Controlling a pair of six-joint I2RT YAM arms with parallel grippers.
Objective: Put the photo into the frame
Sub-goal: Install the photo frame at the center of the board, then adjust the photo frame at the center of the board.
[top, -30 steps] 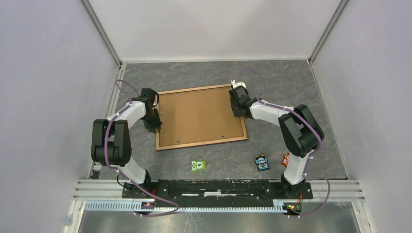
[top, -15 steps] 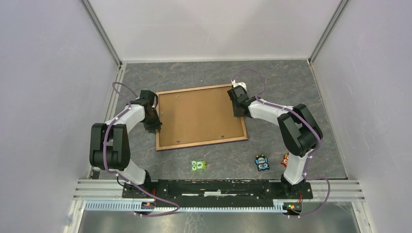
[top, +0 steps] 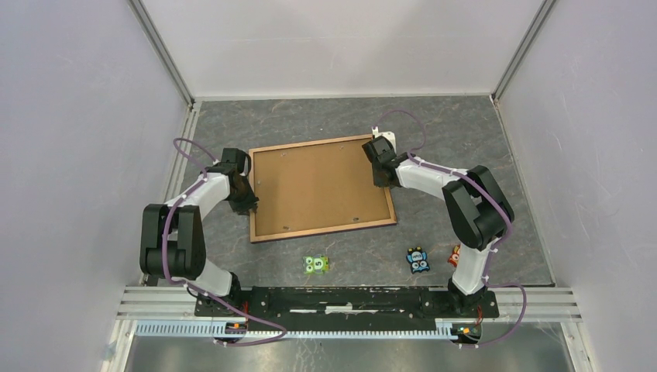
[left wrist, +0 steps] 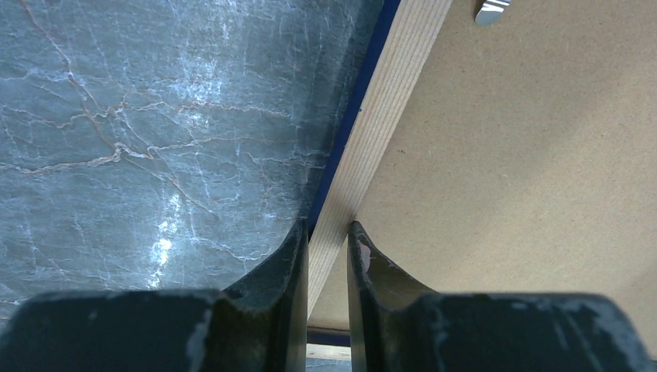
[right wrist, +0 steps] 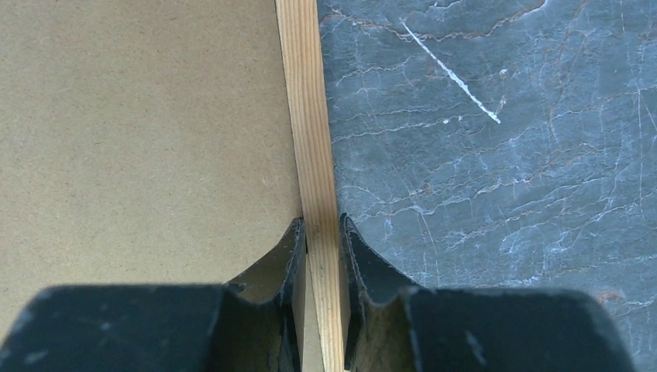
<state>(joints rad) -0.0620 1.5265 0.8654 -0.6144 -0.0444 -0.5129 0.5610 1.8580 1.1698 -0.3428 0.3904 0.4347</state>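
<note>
My right gripper [right wrist: 321, 229] is now closing on the right rail of the frame [top: 322, 230], lying back-up on the table [top: 465, 139], while my left gripper [left wrist: 327, 232] is still pinching the left rail, shifting the frame slightly; no photo is showing.

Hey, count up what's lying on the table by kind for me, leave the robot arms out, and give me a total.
frame: 1
small cartoon monster figures: 3 (green one, blue one, orange-red one)
Total: 4
</note>
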